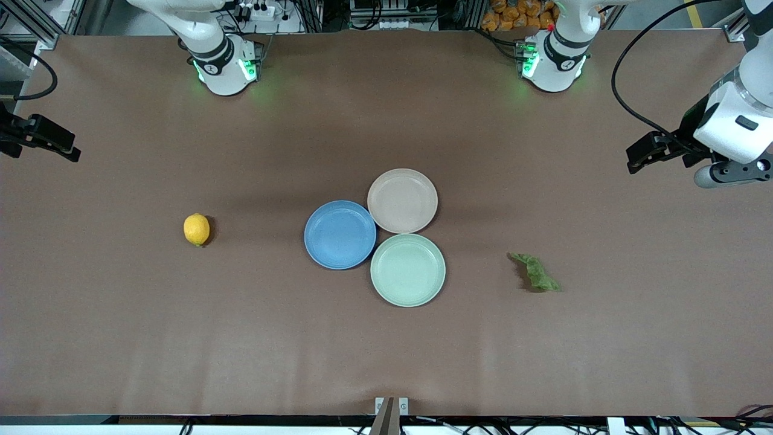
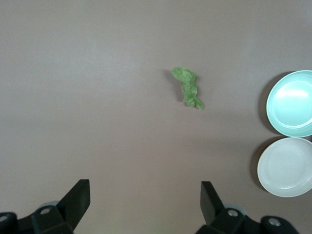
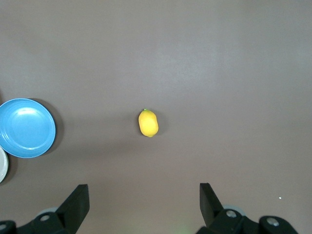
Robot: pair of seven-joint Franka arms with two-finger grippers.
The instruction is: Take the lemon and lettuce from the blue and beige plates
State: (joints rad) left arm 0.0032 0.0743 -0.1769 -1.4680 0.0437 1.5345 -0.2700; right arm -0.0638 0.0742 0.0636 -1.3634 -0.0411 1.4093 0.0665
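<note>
Below each wide-open, empty hand: right hand (image 3: 141,207) faces the firm, rollable lemon (image 3: 148,123), best pinched across its middle; left hand (image 2: 145,204) faces the limp, crushable lettuce (image 2: 188,88).

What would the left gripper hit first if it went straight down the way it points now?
Probably bare table. The open left gripper looks down at it, with the lettuce ahead of the fingers, not clearly in line.
</note>
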